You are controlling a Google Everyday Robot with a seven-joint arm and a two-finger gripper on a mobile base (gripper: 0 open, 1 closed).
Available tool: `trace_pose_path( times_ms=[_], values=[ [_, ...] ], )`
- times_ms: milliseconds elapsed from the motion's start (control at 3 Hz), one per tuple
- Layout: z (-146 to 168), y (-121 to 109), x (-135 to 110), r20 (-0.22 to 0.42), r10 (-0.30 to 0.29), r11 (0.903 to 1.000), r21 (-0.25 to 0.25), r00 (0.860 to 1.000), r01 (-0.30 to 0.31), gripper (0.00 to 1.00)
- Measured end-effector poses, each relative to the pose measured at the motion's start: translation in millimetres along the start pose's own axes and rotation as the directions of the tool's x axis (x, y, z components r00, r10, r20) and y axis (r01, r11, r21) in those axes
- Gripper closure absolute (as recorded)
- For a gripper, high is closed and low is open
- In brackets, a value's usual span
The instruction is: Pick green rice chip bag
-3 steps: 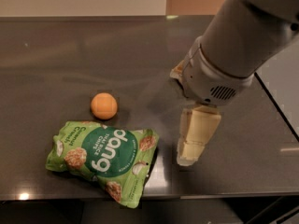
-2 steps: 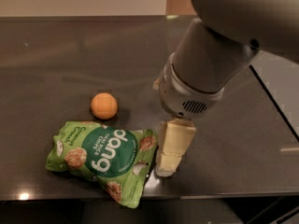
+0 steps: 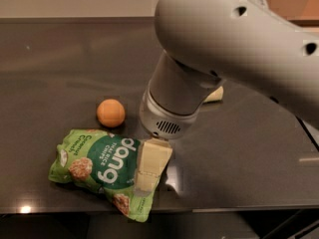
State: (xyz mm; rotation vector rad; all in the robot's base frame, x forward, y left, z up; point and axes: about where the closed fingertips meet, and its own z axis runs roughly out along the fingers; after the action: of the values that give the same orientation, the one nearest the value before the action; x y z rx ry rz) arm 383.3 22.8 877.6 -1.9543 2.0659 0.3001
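Green rice chip bag (image 3: 97, 161) lies partly under the gripper (image 3: 148, 177).

The green rice chip bag (image 3: 99, 161) is crinkled film with a light sheen. The gripper (image 3: 148, 173), over the bag's right end, looks like matt cream plastic. The arm housing (image 3: 224, 39) above the bag is smooth grey plastic. The orange ball (image 3: 110, 113) beyond the bag is matt. The dark table (image 3: 60, 68) under the bag is smooth and reflective.
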Motion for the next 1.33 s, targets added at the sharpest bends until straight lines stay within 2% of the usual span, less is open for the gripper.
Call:
trace_pose_path(
  times_ms=[667, 1333],
  values=[
    [30.0, 9.8, -23.7, 0.036, 0.097, 0.9939, -0.055, 0.995, -0.095, 0.0],
    [46.0, 18.8, -44.3, 0.053, 0.125, 0.9904, -0.066, 0.991, -0.122, 0.0]
  ],
)
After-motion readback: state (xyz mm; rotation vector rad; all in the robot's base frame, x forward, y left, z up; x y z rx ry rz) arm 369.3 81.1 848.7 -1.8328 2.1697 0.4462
